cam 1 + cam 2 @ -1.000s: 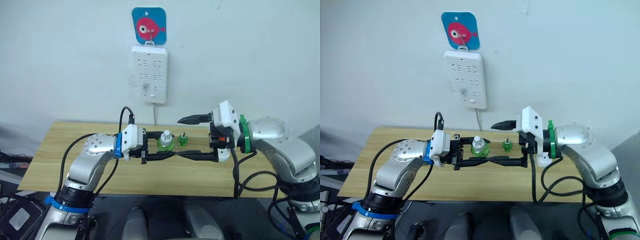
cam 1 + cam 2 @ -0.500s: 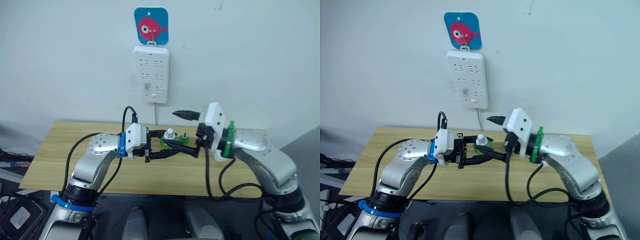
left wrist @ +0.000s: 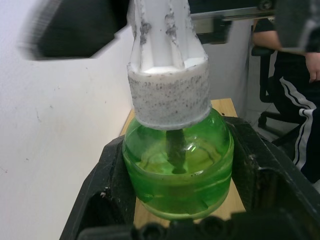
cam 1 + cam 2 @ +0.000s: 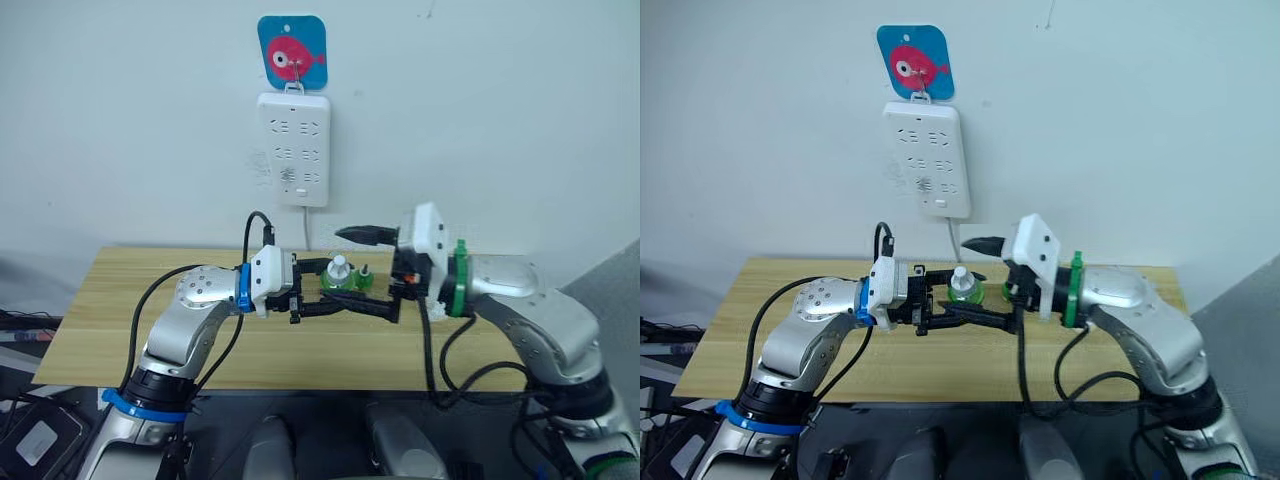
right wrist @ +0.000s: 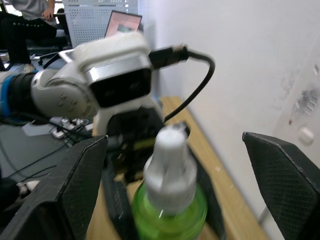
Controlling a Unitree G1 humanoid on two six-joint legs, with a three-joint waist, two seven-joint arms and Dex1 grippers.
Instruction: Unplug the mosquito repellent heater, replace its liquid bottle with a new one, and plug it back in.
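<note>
A green liquid bottle with a white cap is held over the wooden table; my left gripper is shut on its round body. The left wrist view shows the bottle pressed between both black fingers, a dark wick inside. My right gripper is open wide, one finger above the cap and one below the bottle. In the right wrist view the bottle stands between its spread fingers. A second small green bottle sits behind it to the right. The mosquito repellent heater is on the table, partly hidden behind my right gripper.
A white multi-socket power strip hangs on the wall under a blue fish hook, its cable dropping behind the table. A seated person and a laptop show in the background.
My right gripper has moved left toward the held bottle and now straddles it with open fingers. The left gripper keeps its hold. The head camera has shifted slightly.
</note>
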